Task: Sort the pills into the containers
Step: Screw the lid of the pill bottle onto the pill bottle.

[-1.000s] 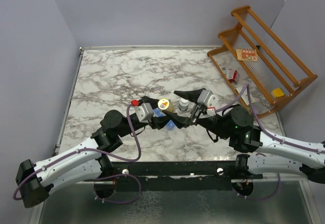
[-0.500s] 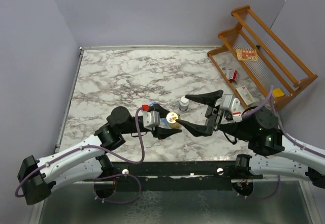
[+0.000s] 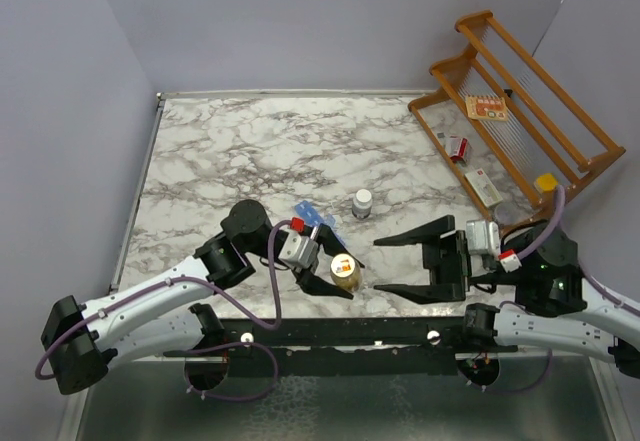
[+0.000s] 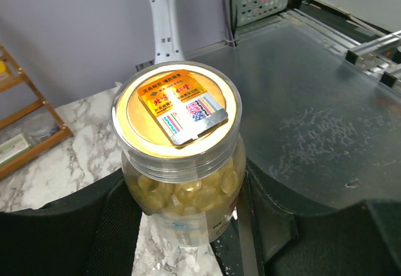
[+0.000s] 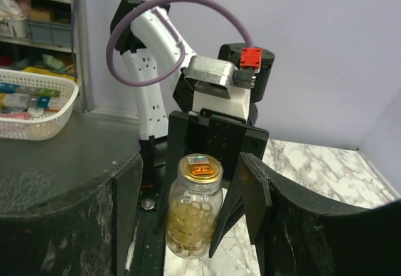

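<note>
A clear jar [image 3: 344, 273] of yellow pills [image 4: 182, 191], with a gold lid and orange label, is held in the air near the table's front edge. My left gripper [image 3: 337, 266] is shut on it. In the left wrist view the black fingers [image 4: 75, 232] press the jar's [image 4: 178, 163] sides. My right gripper [image 3: 377, 266] is open just right of the jar, apart from it. The right wrist view shows the jar [image 5: 194, 216] beyond my right gripper [image 5: 191, 185]. The blue containers [image 3: 305, 212] lie behind the left gripper, partly hidden.
A small dark bottle with a white cap [image 3: 362, 202] stands mid-table. A wooden rack [image 3: 520, 111] with small boxes fills the back right corner. A white basket [image 5: 31, 110] sits off the table beyond the left arm.
My left gripper has carried the jar from mid-table toward the front edge. My right gripper has pulled back to the right and nearer, off the jar. The blue containers now show.
</note>
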Controlling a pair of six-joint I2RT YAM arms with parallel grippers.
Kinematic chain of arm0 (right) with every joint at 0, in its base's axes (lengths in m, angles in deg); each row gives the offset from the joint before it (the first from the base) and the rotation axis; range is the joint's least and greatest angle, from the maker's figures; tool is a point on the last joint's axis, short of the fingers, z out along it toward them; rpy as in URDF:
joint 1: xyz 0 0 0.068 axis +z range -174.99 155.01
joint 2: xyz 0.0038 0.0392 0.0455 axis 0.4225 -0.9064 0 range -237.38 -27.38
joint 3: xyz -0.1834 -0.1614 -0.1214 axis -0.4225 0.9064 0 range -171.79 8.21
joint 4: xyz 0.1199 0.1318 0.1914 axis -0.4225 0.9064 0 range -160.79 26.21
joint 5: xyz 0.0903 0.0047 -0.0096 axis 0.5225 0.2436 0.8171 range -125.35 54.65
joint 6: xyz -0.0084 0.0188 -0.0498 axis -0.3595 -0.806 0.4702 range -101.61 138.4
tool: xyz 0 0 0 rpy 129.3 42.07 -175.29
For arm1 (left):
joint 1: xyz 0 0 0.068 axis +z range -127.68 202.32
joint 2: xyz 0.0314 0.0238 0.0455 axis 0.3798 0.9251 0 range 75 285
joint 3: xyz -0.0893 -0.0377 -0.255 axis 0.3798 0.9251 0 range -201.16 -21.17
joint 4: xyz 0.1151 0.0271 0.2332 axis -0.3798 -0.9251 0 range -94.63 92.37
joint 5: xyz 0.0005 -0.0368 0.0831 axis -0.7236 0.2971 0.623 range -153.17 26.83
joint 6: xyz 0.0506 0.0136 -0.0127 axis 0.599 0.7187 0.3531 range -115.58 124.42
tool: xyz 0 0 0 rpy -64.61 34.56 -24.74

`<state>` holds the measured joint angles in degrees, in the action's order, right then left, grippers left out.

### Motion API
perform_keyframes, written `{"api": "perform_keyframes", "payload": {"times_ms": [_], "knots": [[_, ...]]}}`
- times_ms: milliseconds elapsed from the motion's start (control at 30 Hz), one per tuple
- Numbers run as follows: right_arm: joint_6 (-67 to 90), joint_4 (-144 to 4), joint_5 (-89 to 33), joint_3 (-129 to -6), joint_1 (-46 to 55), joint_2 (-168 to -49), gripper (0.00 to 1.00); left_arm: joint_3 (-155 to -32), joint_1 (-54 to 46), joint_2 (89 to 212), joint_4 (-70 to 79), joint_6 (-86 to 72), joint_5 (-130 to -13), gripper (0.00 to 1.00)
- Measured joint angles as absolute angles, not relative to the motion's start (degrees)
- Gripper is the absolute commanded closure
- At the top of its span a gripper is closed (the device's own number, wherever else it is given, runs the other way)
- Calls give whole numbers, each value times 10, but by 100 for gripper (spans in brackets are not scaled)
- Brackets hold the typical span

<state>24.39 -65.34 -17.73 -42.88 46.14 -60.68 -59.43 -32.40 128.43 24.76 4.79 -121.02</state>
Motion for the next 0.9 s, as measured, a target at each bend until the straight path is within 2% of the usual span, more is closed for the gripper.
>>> {"api": "perform_keyframes", "payload": {"times_ms": [433,900], "knots": [[218,-656,-123,-408,461,-695,39,-601,-325,1292,245,43,-1261,100],[214,-678,-119,-404,460,-701,50,-601,-326,1292,246,43,-1262,100]]}}
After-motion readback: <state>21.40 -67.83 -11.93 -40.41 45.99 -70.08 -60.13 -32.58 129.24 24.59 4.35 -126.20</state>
